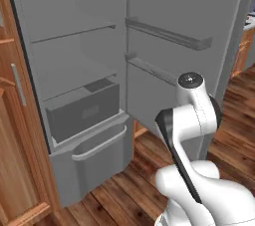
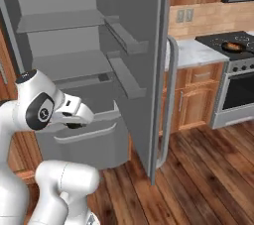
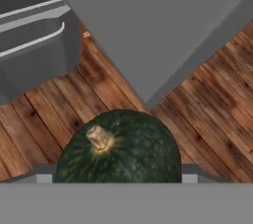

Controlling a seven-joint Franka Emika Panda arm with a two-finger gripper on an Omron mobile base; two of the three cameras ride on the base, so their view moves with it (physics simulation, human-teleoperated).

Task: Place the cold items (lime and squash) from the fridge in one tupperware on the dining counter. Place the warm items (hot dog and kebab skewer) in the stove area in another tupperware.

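Observation:
A dark green round squash (image 3: 123,149) with a short tan stem sits between my gripper's fingers in the hand view, and my gripper (image 3: 117,176) is shut on it. It hangs over the wooden floor, in front of the open fridge. In the right base view my gripper (image 2: 74,121) sits low in front of the fridge's bottom drawer (image 2: 89,140), with the dark squash just under the hand. On the stove (image 2: 233,45) at the far right lies a small orange-brown item, too small to name.
The grey fridge door (image 1: 184,36) stands wide open to the right of the arm, with its edge and handle (image 2: 171,100) close by. The fridge shelves (image 1: 74,70) look bare. Wooden cabinets (image 2: 193,95) and a marble counter (image 2: 191,53) lie between the fridge and the stove.

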